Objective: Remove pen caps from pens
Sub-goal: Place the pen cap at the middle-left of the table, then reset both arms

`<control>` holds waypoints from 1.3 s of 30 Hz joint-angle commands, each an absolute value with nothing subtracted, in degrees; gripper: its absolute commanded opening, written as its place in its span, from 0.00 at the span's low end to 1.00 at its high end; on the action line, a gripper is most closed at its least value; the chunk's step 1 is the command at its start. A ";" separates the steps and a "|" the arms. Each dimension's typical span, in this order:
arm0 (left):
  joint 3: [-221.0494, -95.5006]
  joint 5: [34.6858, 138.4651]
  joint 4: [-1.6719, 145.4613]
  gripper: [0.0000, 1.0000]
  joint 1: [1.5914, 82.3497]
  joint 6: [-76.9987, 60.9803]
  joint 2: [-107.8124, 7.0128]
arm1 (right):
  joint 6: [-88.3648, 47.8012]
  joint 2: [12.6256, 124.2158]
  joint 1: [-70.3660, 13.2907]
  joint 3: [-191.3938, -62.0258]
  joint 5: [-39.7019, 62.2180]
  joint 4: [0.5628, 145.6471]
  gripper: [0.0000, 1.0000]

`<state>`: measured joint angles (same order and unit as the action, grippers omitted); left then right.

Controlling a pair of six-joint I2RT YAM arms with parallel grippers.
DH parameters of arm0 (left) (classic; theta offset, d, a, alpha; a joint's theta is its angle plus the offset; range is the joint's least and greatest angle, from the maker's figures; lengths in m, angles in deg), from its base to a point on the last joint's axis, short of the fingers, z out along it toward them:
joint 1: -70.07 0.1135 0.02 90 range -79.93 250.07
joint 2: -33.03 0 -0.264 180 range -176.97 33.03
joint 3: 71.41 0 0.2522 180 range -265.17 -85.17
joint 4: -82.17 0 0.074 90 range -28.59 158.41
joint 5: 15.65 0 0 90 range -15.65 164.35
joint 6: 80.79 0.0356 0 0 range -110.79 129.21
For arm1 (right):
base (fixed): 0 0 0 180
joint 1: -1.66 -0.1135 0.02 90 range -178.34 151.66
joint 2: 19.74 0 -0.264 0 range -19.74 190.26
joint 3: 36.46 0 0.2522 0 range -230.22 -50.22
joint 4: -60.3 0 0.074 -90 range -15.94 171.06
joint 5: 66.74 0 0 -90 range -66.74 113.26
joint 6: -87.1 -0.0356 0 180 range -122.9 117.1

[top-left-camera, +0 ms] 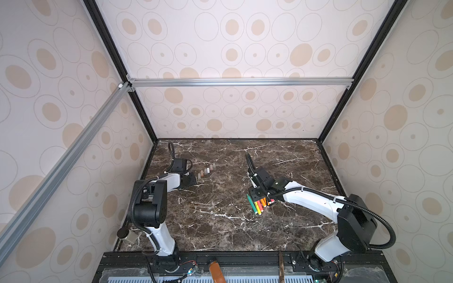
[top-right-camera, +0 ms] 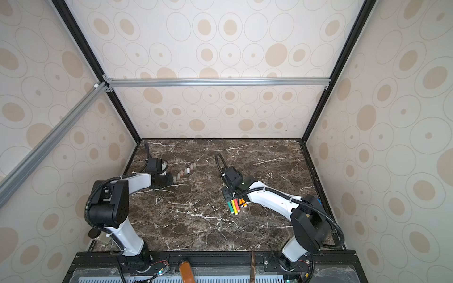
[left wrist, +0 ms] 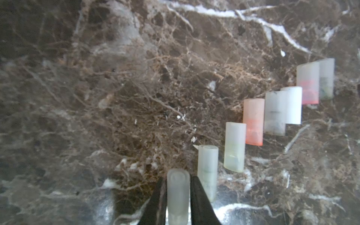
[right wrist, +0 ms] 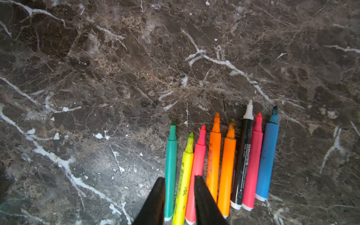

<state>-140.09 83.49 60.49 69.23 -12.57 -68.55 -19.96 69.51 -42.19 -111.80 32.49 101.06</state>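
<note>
- Pen caps (left wrist: 253,121): eight by my count in the left wrist view. Seven are set in a diagonal row (top-left-camera: 205,171) on the marble table (top-left-camera: 220,220), left of centre in both top views.
- Eighth cap (left wrist: 178,200) sits between the fingers of my left gripper (left wrist: 177,178), at the row's lower-left end as the top views show it.
- Left fingers (left wrist: 198,196) hug that cap on both sides with almost no gap. Can't tell whether they pinch it or merely flank it.
- Neighbour cap (left wrist: 207,167) is just beside one of those fingers, partly behind it.
- Pens (right wrist: 214,155): eight, flat, side by side, right of centre and a bit lower in both top views. Every tip is bare in the right wrist view.
- Right gripper (right wrist: 179,177) hangs over the green pen (right wrist: 171,165) and yellow pen (right wrist: 185,165). Fingers slightly parted, clamped on nothing as far as I can see.
- My read: the last cap is being parked, so the task is nearly done.
- To do it well: be sure the cap rests on the table before release, then open only a little. A wide opening would likely push one finger into the neighbour cap and disturb the row.
- Pull out along the finger line, no sideways drift, no twist.
- Caps look light and probably shift at a brush, so go slow until clear.
- Right arm: lift straight off the pens, don't drag across them.
</note>
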 commanded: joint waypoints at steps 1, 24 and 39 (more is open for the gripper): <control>-141.70 83.54 60.06 0.29 69.97 -11.54 -69.36 | -19.80 70.15 -41.95 -111.79 32.75 102.29 0.28; -134.03 79.19 68.59 0.35 70.24 -14.86 -50.96 | -18.08 66.17 -40.94 -111.80 36.42 100.67 0.66; -113.20 61.60 89.04 1.00 70.09 -10.76 -31.52 | -7.88 52.98 -25.73 -99.62 58.37 89.19 0.99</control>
<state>-114.86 64.87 83.24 69.75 -13.68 -29.45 -12.81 54.69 -28.33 -104.57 49.58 93.00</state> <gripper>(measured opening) 0.998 0.985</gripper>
